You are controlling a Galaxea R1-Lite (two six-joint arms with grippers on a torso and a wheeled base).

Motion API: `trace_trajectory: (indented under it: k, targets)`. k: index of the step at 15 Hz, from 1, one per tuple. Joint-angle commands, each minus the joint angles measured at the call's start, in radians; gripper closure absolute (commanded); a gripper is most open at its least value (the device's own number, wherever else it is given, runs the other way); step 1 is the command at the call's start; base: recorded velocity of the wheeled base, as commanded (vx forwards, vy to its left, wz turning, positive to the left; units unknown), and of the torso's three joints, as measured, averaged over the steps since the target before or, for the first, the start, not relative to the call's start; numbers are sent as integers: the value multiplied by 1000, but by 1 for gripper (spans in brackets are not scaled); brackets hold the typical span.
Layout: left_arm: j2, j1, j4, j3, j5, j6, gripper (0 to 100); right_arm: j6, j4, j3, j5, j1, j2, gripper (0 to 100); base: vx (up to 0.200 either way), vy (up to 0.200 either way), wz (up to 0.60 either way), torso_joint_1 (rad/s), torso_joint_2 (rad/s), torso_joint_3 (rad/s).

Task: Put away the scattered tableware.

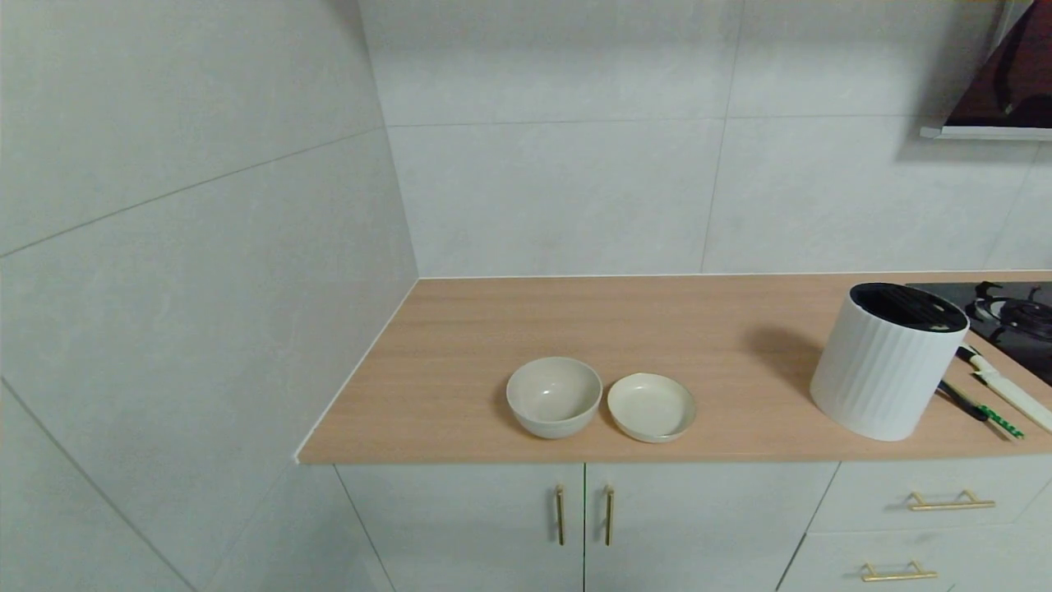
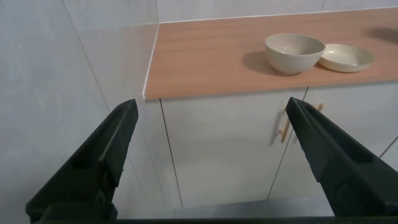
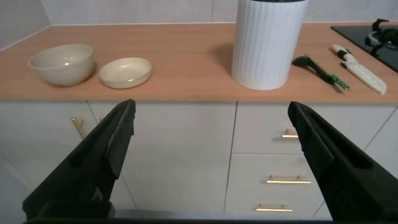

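Two pieces sitting side by side, bowl [image 1: 553, 396] at nine o'clock of dish [image 1: 651, 405]. Left gripper [image 2: 211, 102] and right gripper [image 3: 210, 104] hanging spread, empty; left one probably nearer the bowl.

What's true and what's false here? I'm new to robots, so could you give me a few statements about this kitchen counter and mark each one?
1. The bowl sits on the counter to the left of the shallow dish. True.
2. The bowl is stacked inside the shallow dish. False: they stand side by side.
3. The left tool is gripping the bowl. False: it is open and empty, well short of the counter.
4. The white ribbed container stands upright near the stove. True.
5. The cabinet doors under the bowl are open. False: both are shut.
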Motion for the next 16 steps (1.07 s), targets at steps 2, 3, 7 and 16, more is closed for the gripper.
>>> trace_trajectory:
  k: [2,3,7,16]
  targets:
    - [0,0,0,0,0,0,0,0,0,0,0,0,0,0,0,0,0,-144,308,154]
    - [0,0,0,0,0,0,0,0,0,0,0,0,0,0,0,0,0,-173,369,188]
    - [0,0,0,0,0,0,0,0,0,0,0,0,0,0,0,0,0,-203,449,232]
    - [0,0,0,0,0,0,0,0,0,0,0,0,0,0,0,0,0,-245,542,297]
